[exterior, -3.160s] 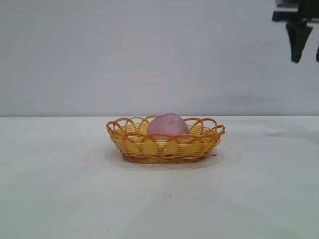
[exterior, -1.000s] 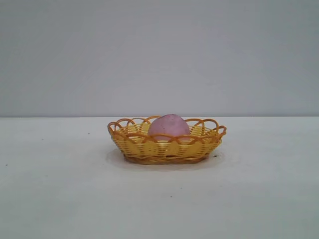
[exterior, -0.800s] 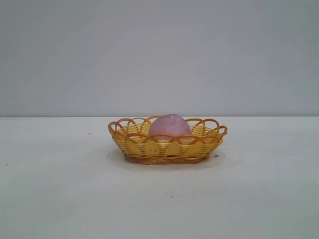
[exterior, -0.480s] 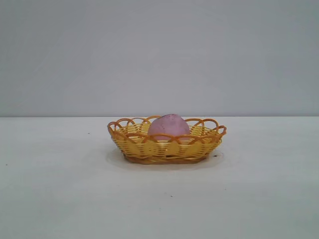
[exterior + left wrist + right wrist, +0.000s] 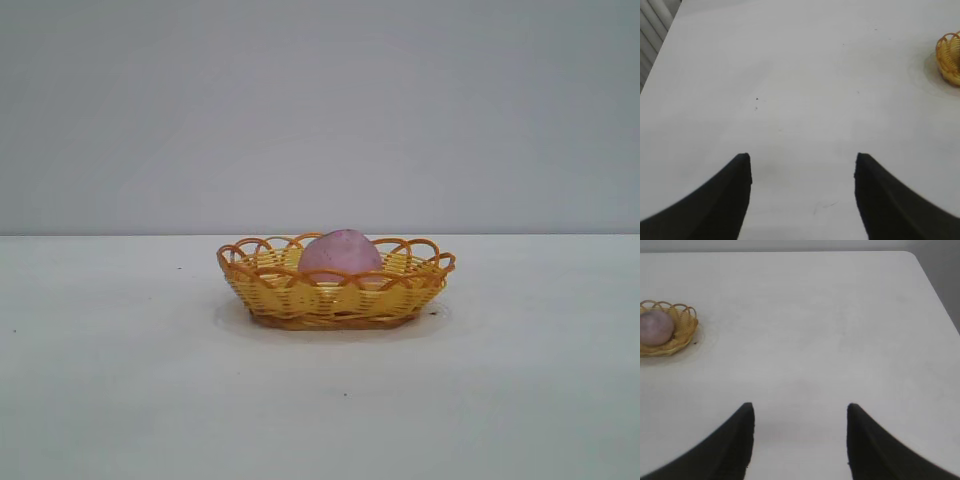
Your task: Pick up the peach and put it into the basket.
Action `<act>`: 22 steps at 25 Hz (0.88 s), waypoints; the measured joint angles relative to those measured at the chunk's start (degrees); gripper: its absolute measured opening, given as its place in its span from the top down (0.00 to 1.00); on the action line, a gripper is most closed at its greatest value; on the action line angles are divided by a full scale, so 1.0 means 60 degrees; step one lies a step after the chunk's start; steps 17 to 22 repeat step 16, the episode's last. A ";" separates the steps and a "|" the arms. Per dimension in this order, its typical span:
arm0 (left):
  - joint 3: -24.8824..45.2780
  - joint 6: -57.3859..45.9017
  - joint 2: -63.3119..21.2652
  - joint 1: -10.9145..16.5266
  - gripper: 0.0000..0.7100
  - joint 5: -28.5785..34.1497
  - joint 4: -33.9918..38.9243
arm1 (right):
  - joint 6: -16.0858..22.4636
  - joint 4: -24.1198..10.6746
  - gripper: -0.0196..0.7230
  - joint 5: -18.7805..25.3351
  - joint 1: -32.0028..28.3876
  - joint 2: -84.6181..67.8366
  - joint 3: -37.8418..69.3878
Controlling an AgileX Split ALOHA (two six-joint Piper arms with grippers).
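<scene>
From the outside camera, the peach (image 5: pixel 340 253) sits inside the basket (image 5: pixel 335 295), its rounded top above the looped rim; the basket rests on the white table (image 5: pixel 120 380) at the middle of the frame; neither of my arms shows here.

Through my left wrist camera, my left gripper (image 5: pixel 803 190) hangs over bare table with its fingers spread wide and holding nothing; only an edge of the basket (image 5: pixel 950 57) shows at the right of the frame, well apart.

Through my right wrist camera, my right gripper (image 5: pixel 800 437) is likewise wide and empty above the table; the basket (image 5: pixel 670 335) lies at the left edge with the peach (image 5: pixel 655 327) in it, well apart from my fingers.
</scene>
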 joint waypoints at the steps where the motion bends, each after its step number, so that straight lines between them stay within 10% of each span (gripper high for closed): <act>1: 0.0000 0.0000 0.0000 0.0000 0.44 -0.0009 0.0000 | 0.0000 0.0000 0.49 0.0000 0.0024 0.0000 0.0000; 22: 0.0000 -0.0016 0.0000 0.0000 0.44 -0.0009 0.0000 | 0.0000 0.0000 0.49 0.0000 0.0301 0.0000 0.0000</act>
